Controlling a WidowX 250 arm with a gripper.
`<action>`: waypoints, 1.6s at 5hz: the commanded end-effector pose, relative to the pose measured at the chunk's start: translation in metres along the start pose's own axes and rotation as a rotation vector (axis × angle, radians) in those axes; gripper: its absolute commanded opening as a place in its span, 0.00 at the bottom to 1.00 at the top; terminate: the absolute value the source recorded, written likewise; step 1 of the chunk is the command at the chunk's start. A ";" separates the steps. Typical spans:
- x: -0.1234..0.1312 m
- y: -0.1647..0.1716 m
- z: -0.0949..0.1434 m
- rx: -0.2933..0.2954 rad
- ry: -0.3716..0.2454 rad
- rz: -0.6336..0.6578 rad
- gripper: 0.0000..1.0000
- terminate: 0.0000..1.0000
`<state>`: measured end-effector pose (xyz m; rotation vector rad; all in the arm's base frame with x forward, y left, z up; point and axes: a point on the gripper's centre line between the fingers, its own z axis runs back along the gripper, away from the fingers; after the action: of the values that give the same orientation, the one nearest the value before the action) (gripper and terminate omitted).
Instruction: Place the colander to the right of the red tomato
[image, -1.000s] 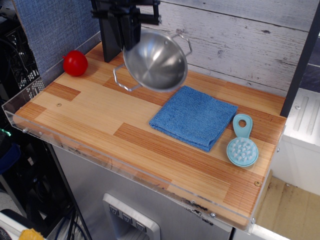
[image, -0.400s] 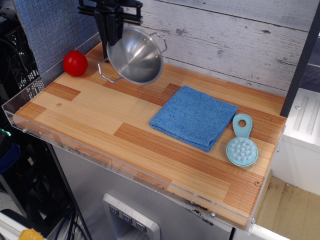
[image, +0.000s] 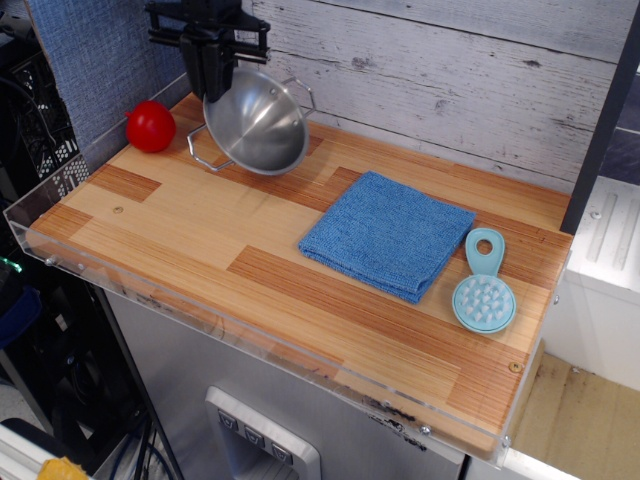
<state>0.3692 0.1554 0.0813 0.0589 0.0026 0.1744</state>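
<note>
The colander is a shiny steel bowl with two wire loop handles. It hangs tilted, its open side facing the camera, low over the back left of the wooden board. My gripper comes down from the top and is shut on the colander's far rim. The red tomato sits on the board at the far left, a short gap left of the colander. Whether the colander's lower edge touches the board I cannot tell.
A folded blue cloth lies mid-board, right of the colander. A light-blue scrubbing brush lies near the right edge. A clear plastic rim runs along the front and left. A plank wall stands behind.
My gripper has carried the colander left and downward, from above the board's back middle to close beside the tomato. The tomato, cloth and brush have not moved.
</note>
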 end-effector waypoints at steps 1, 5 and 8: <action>-0.007 0.035 0.001 0.006 0.031 0.067 0.00 0.00; -0.010 0.040 -0.003 -0.020 0.039 0.082 1.00 0.00; -0.020 -0.032 0.107 -0.040 -0.277 -0.033 1.00 0.00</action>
<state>0.3735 0.1120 0.1545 0.0186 -0.2057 0.1280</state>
